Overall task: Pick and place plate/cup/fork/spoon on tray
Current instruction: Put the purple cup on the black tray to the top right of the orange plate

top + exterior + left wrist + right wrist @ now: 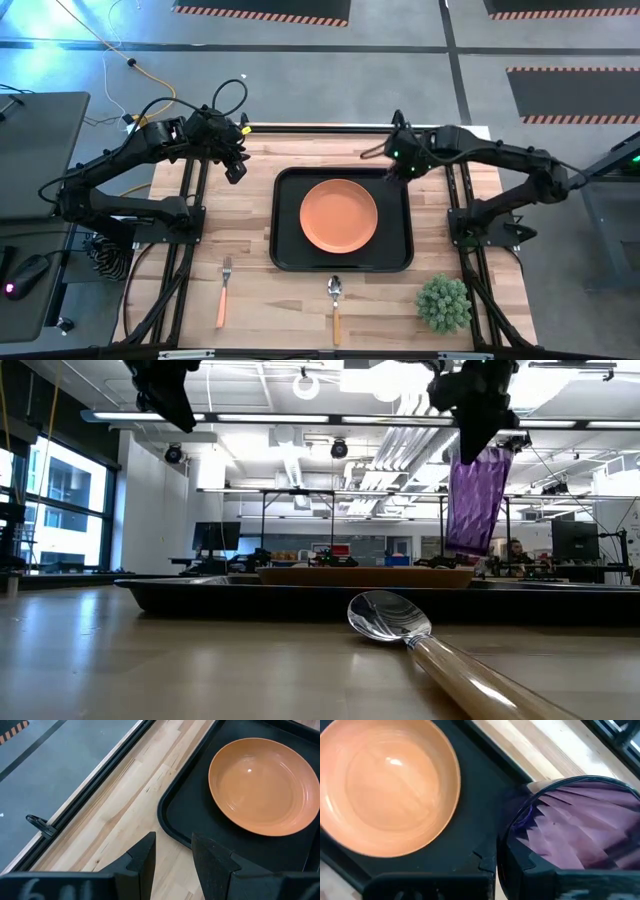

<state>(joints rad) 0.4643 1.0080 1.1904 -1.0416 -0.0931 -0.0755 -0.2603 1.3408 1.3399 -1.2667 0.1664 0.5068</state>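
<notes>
Cup aloft over the tray's far right corner

My right gripper clamps the cup clear above the tray rim; left gripper hangs empty, fingers parted.

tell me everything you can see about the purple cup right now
The cup is a small purple see-through tumbler, plastic by the look, with ridged, faceted walls. The right gripper holds it by its upper rim, fingers shut on it. It hangs in the air, nearly upright with a slight tilt, above the far right corner of the black tray, touching nothing else. The orange plate lies on the tray beside and below it.
</notes>
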